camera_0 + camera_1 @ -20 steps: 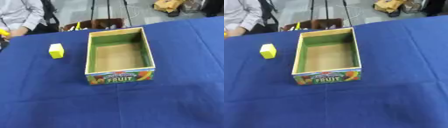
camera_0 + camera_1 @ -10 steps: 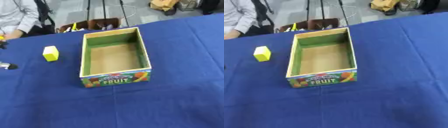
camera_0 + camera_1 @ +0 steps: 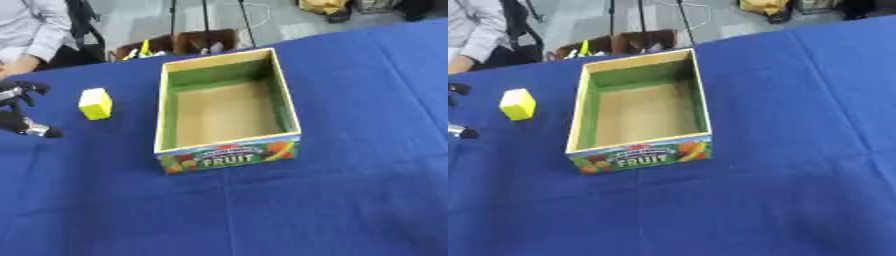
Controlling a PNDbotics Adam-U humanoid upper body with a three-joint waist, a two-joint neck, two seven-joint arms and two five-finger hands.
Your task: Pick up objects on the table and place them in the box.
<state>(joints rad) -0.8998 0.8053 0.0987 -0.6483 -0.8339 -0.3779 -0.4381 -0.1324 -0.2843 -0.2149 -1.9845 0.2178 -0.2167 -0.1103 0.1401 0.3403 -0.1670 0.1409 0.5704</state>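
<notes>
Since a second back your left hand (image 3: 19, 110) had come in from the left edge of the desk (image 3: 350, 200), where before there was only blue cloth, and the whole view had drifted a bit too, so that part was the head moving, not the stuff. Only dark fingers showed, spread apart with nothing between them, so it read as released and holding nothing. Your right hand wasn't in either view. The yellow block (image 3: 95, 103) sat on the cloth just beside the hand, to its right, and near the box's left wall but not touching it. The box (image 3: 226, 152) itself looked bare inside, green walls and a cardboard floor, with the fruit label facing you, so I'd say the task had barely started. For the grab, my take: you wanted to bring the fingers over the block from above so the thumb and fingers landed on opposite flat faces, then close. Coming in low from the side risked shoving it along the cloth toward the box wall. Once lifted, it needed to clear that left rim before you let go over the middle.
</notes>
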